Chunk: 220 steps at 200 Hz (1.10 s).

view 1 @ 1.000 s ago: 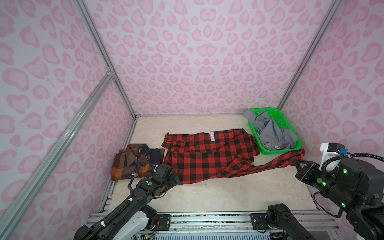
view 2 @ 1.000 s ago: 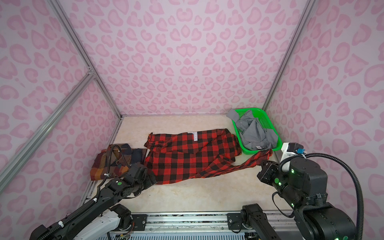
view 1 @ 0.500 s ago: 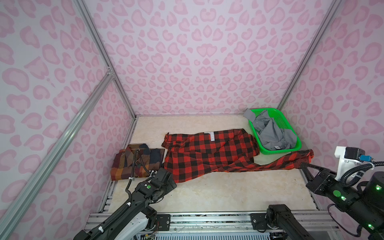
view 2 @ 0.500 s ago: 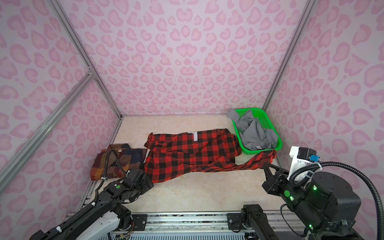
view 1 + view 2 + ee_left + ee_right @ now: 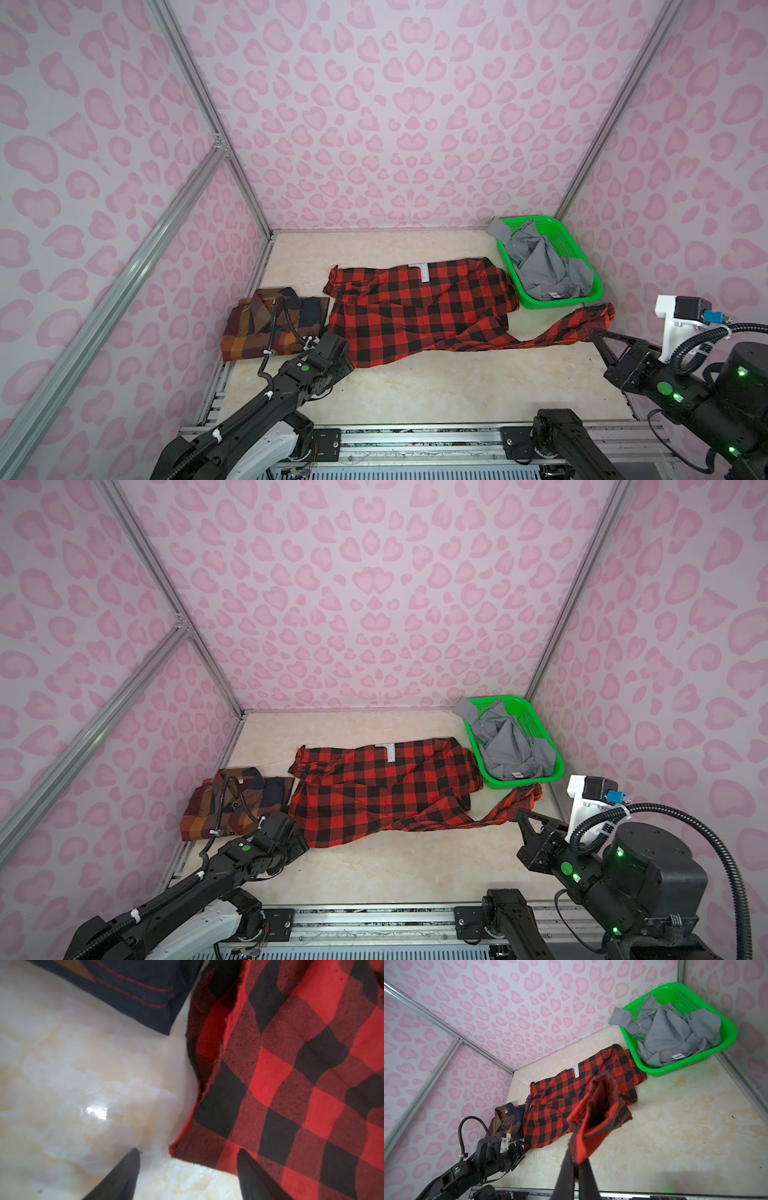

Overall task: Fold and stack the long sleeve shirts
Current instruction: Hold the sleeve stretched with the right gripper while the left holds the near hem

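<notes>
Since a second ago the right arm has swung back a little and sits slightly higher, and the sleeve point(image 5: 540, 338) it holds now looks thinner and straighter; the left arm sits in almost the same spot. Right end effector point(image 5: 596, 333) is closed tight on the red cuff point(image 5: 596, 1109) of the flannel point(image 5: 415, 316), and the cuff sticks up past its fingers in the right wrist view. From there the sleeve slopes down from high over the table point(image 5: 415, 395) back to the flannel's body, passing just by the near side of the green basket point(image 5: 552, 305). Left end effector point(image 5: 187, 1150) is open, down by the near left corner of the flannel. In the left wrist view one finger point(image 5: 255, 1174) is over the checked cloth, the other finger point(image 5: 122, 1172) is over bare table, and the corner of the hem lies between them; I cannot tell if they touch the cloth. The flannel lies spread out in the middle of the table, a bit wrinkled, with its grey label point(image 5: 423, 272) at the far edge. Just left of it lies the plaid shirt point(image 5: 257, 328), folded, close to the left wall, with a thin strip of table showing between them in the left wrist view. The grey shirt point(image 5: 544, 266) is bunched up in the basket at the far right corner, and one part hangs over the rim.
</notes>
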Each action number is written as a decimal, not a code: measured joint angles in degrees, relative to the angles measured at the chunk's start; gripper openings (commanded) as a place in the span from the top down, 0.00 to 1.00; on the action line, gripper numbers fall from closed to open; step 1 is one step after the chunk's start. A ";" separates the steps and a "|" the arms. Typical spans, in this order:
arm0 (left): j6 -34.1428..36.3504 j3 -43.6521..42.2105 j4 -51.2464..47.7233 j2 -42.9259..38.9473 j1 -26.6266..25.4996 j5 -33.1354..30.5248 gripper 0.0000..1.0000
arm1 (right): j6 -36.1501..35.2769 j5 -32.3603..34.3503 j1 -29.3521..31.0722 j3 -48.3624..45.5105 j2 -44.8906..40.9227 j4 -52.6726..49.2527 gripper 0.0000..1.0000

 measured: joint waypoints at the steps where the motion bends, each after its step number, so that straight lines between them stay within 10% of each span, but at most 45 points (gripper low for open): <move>1: 0.00 0.02 0.07 0.07 0.00 -0.02 0.35 | -0.02 0.00 -0.02 -0.02 0.00 0.00 1.00; 44: 1.44 0.83 2.71 3.41 -0.04 -1.51 0.57 | -0.28 0.00 0.04 -0.33 -0.07 0.00 1.00; 77: 2.14 1.86 3.69 4.48 -0.02 -3.17 0.95 | -0.39 0.04 0.50 -0.35 -0.07 0.00 1.00; 220: 2.62 11.58 -17.31 -15.74 -0.04 -3.43 0.98 | -1.64 2.08 2.21 9.94 4.55 -0.02 1.00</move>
